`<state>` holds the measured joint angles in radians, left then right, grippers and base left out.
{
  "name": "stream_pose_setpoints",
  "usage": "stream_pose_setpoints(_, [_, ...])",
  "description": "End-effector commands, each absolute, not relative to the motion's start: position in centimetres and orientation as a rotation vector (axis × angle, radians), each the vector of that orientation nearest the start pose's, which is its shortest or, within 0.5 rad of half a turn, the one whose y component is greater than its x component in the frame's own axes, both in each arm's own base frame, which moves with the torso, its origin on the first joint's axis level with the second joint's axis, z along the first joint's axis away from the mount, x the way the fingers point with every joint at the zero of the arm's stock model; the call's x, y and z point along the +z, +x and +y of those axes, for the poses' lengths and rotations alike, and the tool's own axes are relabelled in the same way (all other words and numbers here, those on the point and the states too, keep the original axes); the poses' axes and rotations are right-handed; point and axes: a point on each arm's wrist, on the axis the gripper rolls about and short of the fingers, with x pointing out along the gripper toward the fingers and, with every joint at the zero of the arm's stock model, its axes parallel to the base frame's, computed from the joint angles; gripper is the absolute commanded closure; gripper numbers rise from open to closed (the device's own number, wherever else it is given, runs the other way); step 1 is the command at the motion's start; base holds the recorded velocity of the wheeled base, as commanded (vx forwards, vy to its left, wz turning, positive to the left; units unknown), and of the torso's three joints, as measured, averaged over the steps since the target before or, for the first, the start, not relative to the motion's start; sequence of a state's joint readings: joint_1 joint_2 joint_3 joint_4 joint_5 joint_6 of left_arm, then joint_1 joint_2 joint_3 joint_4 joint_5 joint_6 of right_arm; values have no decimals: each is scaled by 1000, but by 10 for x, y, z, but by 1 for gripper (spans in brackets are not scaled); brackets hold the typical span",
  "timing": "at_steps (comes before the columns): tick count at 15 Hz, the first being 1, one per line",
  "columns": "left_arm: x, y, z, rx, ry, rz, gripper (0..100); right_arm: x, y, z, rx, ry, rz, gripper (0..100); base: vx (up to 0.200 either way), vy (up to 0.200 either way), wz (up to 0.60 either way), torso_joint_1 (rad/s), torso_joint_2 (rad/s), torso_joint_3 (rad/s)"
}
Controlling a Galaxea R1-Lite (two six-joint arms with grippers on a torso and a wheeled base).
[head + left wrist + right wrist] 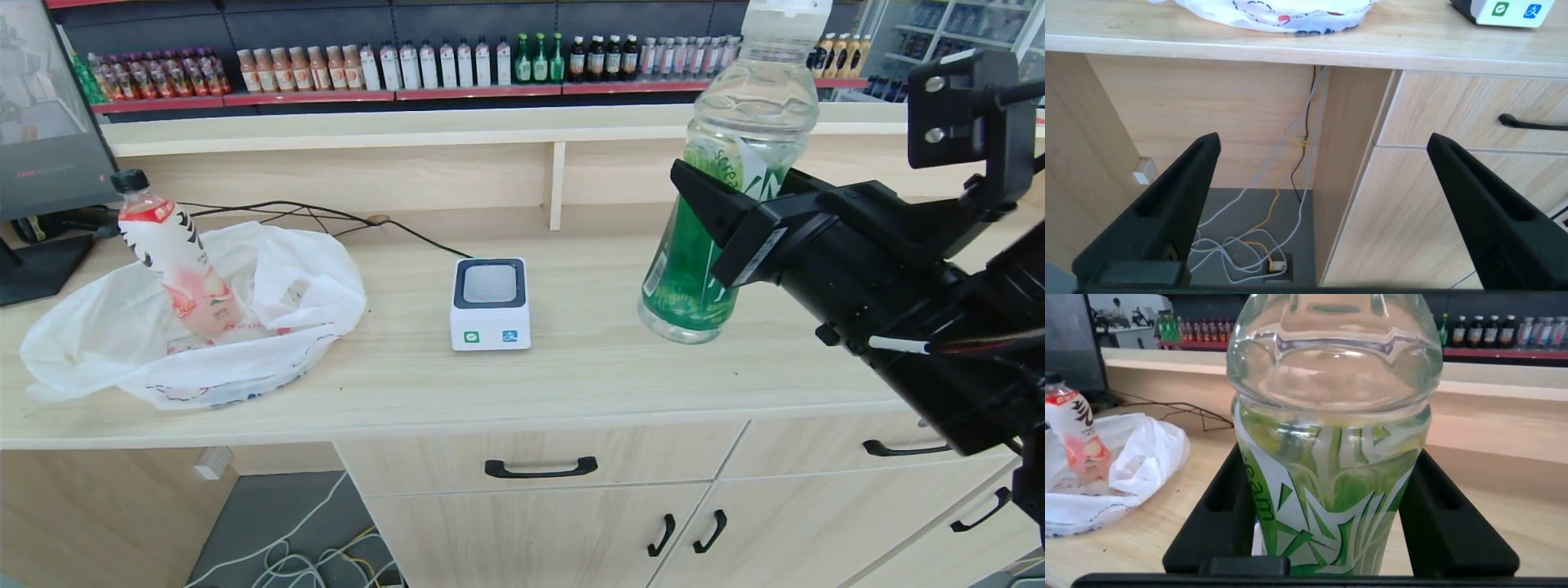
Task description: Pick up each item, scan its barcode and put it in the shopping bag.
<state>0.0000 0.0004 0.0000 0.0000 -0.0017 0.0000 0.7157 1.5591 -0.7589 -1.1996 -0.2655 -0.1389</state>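
Note:
A clear bottle with a green label point(718, 204) hangs tilted above the right part of the counter, and my right gripper point(735, 216) is shut on its middle. In the right wrist view the same green bottle point(1335, 449) sits between the black fingers point(1212, 514). The white scanner point(490, 304) stands mid-counter, left of the bottle. A pink bottle point(175, 257) stands leaning inside the white shopping bag point(269, 327) at the left. My left gripper point(1331, 212) is open, below the counter edge in front of the cabinet, holding nothing.
A monitor point(45, 122) stands at the far left behind the bag. Black cables point(326, 216) run along the counter's back. A raised wooden ledge point(408, 131) borders the rear. Drawers with black handles point(540, 469) sit below the counter.

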Motion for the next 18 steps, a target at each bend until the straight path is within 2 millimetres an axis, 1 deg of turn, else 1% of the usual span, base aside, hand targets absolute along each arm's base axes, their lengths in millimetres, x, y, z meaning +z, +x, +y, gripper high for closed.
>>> stream_pose_setpoints(1, [75, -23, 0, -3, 2, 0, 0, 263, 205, 171, 420, 52, -376, 100, 0, 0, 0, 0, 0, 0])
stream_pose_setpoints(9, [75, -23, 0, -2, 0, 0, 0, 262, 205, 170, 417, 49, -372, 100, 0, 0, 0, 0, 0, 0])
stream_pose_setpoints(18, [75, -23, 0, 0, -3, 0, 0, 246, 206, 172, 424, 22, -320, 100, 0, 200, 0, 5, 3, 2])
